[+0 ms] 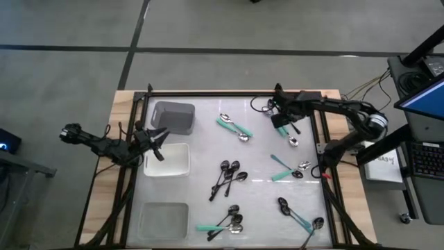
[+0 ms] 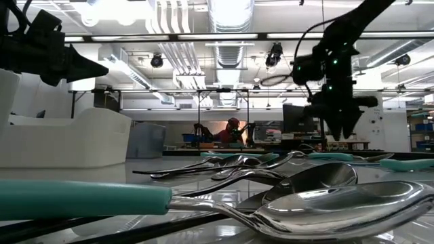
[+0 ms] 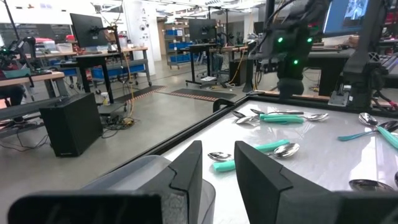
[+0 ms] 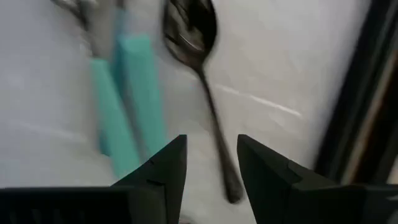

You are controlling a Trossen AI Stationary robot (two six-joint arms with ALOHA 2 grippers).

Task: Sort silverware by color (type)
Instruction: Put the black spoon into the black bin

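Observation:
Spoons lie flat on the white table top in loose groups: a teal-handled pair at the far middle, black ones in the centre, teal-handled ones at the right, and more near the front. My right gripper hangs open at the far right, fingers pointing down over two teal handles and a dark spoon, and holds nothing. My left gripper is open and empty, between the grey bin and the white bin.
A clear bin stands at the near left, in front of the white bin. A black frame runs round the table top. Cables lie by the right arm at the far edge. A person sits far back in the room.

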